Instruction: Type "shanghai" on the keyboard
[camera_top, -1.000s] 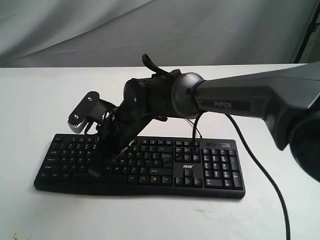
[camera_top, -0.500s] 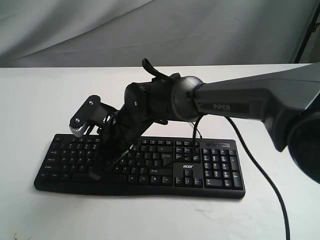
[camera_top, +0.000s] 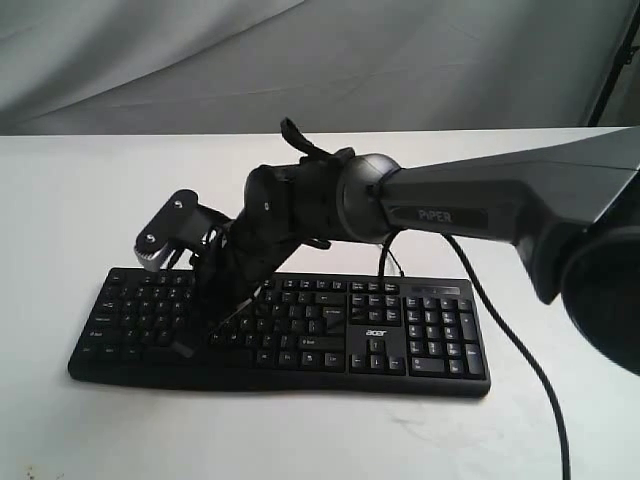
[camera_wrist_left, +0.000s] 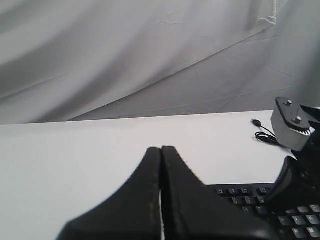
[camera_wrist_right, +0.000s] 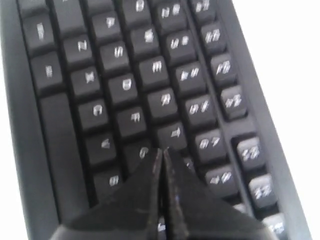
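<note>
Keyboard (camera_top: 300, 340) lies flat on the white table (camera_top: 80, 200), lower centre of the exterior frame. Rigid matte black plastic; judged light and liable to slide. No grasp needed: press the squarish sprung keys from above. Right gripper (camera_wrist_right: 162, 152) has its jaws closed on nothing, above the keys at lower left. Left gripper (camera_wrist_left: 161, 150) is likewise closed and empty.

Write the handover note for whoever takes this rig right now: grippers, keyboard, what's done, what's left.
Left gripper: shut, empty, held over the white table near the keyboard.
Right gripper: shut, empty, reaching across, tips pointed down at the left letter keys; whether they touch cannot be told.
Keyboard: flat on the table, its USB plug lying loose.
Done: unknown; no screen shows typed letters.
Left: finish "shanghai", confirming each key.
</note>
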